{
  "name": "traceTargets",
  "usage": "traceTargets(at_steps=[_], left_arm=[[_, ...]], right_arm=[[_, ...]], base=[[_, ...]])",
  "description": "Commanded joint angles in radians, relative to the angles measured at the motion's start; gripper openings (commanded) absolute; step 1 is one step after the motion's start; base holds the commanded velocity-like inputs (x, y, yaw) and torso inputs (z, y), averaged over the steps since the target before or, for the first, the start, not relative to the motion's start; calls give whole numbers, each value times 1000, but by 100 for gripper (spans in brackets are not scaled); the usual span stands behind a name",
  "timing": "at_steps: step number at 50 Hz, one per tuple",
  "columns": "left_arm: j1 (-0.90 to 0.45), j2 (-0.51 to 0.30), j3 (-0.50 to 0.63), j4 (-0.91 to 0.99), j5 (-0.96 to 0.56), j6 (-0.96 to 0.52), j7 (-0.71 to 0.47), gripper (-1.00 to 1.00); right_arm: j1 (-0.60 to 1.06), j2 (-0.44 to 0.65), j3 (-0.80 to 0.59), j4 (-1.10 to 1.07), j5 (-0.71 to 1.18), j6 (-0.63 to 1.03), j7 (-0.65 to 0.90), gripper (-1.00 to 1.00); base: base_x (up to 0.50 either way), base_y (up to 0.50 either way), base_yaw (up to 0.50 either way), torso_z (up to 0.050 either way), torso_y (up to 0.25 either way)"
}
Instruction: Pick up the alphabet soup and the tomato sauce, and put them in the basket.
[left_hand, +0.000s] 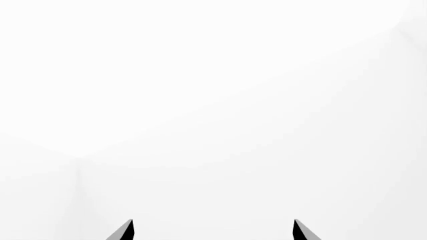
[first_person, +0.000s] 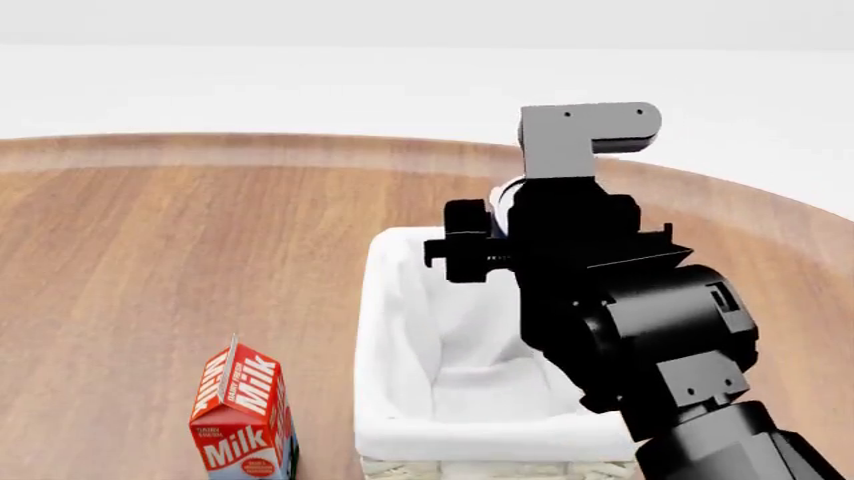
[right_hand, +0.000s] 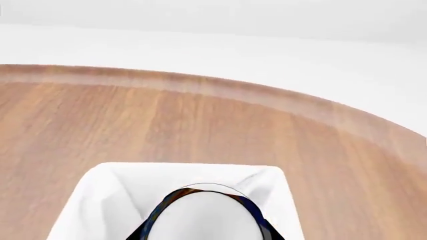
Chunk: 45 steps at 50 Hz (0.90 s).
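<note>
Right gripper is holding the soup over the basket, near its 12 o'clock end, so we're at the drop-off step. Next it probably just needs to lower a bit and let go. Left gripper looks spread wide, empty. No sauce in sight.

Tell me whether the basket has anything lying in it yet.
Cannot fully tell. In the head view the basket shows only bare white lining, but the right arm hides part of it. The alphabet soup is above it, not lying inside.
</note>
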Motion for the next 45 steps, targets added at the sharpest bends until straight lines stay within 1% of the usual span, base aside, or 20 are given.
traceTargets(at_steps=[1,17,21,32,45], left_arm=[[3,0,-3,0,-6,2,-2,100],[11,0,1,0,-5,8,-7,100],[15,0,-2,0,-8,9,-8,100],[27,0,-2,0,-12,16,-14,100],[34,0,-7,0,-20,23,-18,100]], right_arm=[[42,-48,9,94,-20,39,-52,-100],[73,-77,-20,190,-35,64,-86,-100],[63,-73,-33,169,-38,77,-85,-100],[16,-87,-63,195,-61,46,-110,-100],[1,-99,-72,226,-70,18,-132,-100]], base=[[0,0,0,0,0],[0,0,0,0,1],[0,0,0,0,0],[0,0,0,0,0],[0,0,0,1,1]])
